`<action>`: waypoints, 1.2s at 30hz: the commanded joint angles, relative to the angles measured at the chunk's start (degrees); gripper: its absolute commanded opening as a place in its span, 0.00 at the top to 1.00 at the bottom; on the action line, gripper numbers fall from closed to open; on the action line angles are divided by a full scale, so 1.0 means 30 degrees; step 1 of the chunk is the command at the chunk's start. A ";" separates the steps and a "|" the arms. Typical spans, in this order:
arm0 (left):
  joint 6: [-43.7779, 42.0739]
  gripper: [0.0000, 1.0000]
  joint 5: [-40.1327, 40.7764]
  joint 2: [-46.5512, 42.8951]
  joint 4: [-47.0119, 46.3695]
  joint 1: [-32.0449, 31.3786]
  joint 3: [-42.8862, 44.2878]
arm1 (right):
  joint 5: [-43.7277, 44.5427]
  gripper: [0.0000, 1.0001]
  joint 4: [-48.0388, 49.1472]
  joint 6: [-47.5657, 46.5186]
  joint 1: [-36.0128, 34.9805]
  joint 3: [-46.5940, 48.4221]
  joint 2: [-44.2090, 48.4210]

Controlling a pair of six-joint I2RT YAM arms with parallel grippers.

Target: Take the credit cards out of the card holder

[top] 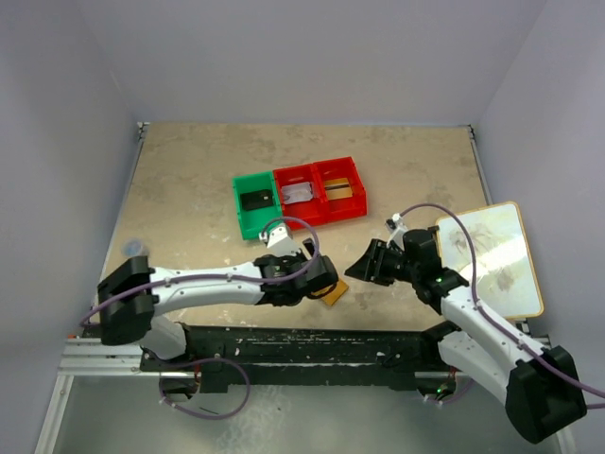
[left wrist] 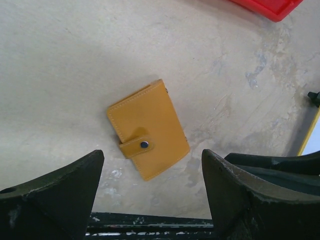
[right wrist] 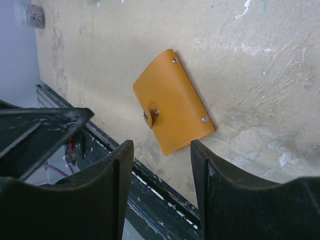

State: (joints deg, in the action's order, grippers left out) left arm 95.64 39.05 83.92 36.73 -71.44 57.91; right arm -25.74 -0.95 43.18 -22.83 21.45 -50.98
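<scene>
The two dark fingers (left wrist: 55,195) of the left gripper (left wrist: 152,155) were seen nearest the lens, held wide apart with nothing clamped between them. Just ahead of that gap, and roughly centred in it, the card holder (left wrist: 147,129) was found lying flat on the table (left wrist: 60,60), folded shut with its little tab unsnapped and lifted off the outer face (a single dark stud was visible on the tab). It was turned at an angle to the jaws and was touched by neither finger. Far ahead of the left jaws and off to their right, a corner of a red bin (left wrist: 270,7) was caught at the frame's edge. The right gripper (right wrist: 161,145) was likewise held with its jaws apart and empty, and the same card holder (right wrist: 172,100) was seen just past its fingertips, in line with the opening. From above, the card holder (top: 333,291) was shown between the two grippers, partly hidden under the left one. Other things were seen well beyond both sets of jaws: a black one (top: 255,200) in the green bin (top: 241,219), a grey-white one (top: 299,193) in the adjoining red bin (top: 301,216), and a gold-tan one (top: 340,192) in the second red bin (top: 345,210). A white tan-edged board (top: 492,260) was seen behind the right gripper.
</scene>
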 commanded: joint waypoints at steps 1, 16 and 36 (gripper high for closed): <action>0.2180 0.24 -0.1733 0.2156 0.1122 0.0699 0.1692 | 0.2016 0.47 -0.1626 -0.0112 -0.0095 0.1304 0.1044; -0.0986 0.34 -0.7476 0.6501 -0.1423 0.2813 0.1818 | 0.3401 0.46 -0.1636 0.0569 -0.0092 0.0401 0.1447; 0.0038 0.66 -0.5156 0.3454 -0.2062 0.1758 -0.1176 | 0.1805 0.46 0.0366 0.0802 -0.0095 -0.0972 0.0815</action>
State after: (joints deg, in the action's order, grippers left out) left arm 95.53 19.79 96.73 27.29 -66.04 55.64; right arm -17.91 -2.72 45.10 -22.87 19.35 -48.56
